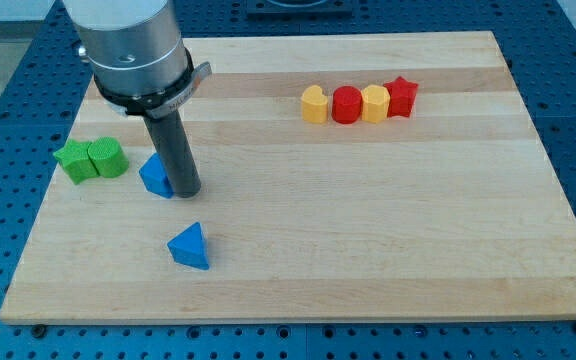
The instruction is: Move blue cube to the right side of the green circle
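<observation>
A blue cube (153,175) sits at the view's left, a small gap to the right of the green circle (108,158). My tip (186,191) rests on the board touching the blue cube's right side, and the rod hides part of that block. A green star (73,160) touches the green circle on its left. A blue triangle block (189,246) lies below my tip, apart from it.
A row of touching blocks stands at the view's top right: a yellow block (314,104), a red circle (346,104), a second yellow block (375,103) and a red star (402,95). The wooden board (368,220) is bordered by blue perforated table.
</observation>
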